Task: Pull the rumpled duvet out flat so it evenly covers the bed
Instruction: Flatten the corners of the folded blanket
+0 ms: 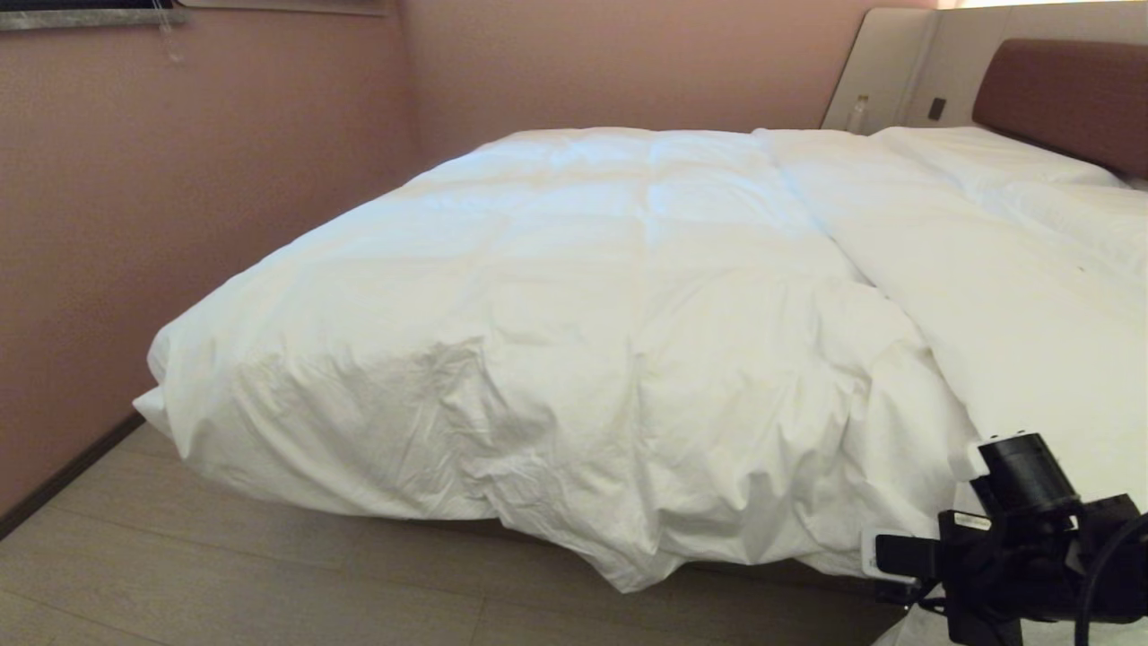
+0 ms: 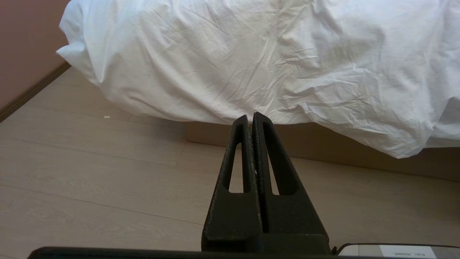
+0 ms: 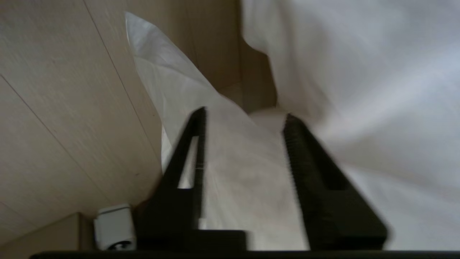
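The duvet (image 1: 574,314) lies puffy and creased over the bed's (image 2: 323,144) foot end, its hem hanging past the near long edge, lowest near the middle; toward the headboard (image 1: 1067,99) its edge runs slantwise across the mattress; the right hand (image 3: 244,118) sits low at the bed's near long edge, toward the headboard, fingers spread with white cloth between them; the left hand (image 2: 251,117) hovers above the floor (image 2: 90,172) before the near long edge, fingers pressed together, holding nothing.
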